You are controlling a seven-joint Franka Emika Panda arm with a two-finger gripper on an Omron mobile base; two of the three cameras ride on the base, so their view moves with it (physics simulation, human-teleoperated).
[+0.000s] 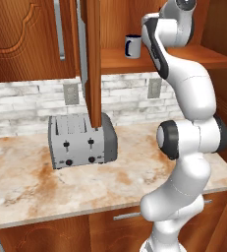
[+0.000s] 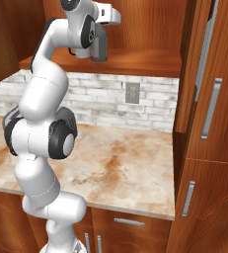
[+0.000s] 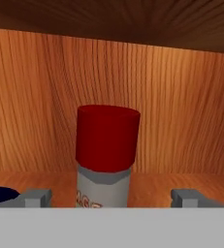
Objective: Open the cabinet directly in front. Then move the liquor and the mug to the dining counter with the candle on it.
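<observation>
A home kitchen. A toaster (image 1: 82,141) sits at nine o'clock on a marble worktop (image 1: 31,189). Wooden cabinets (image 1: 31,39) hang at twelve above a brick backsplash (image 2: 110,101).

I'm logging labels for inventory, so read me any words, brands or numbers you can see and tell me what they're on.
Liquor: red print at the label's top edge, cropped and too blurred to read.
Toaster: knobs and levers, no readable text.
Mug: plain, no text.
</observation>
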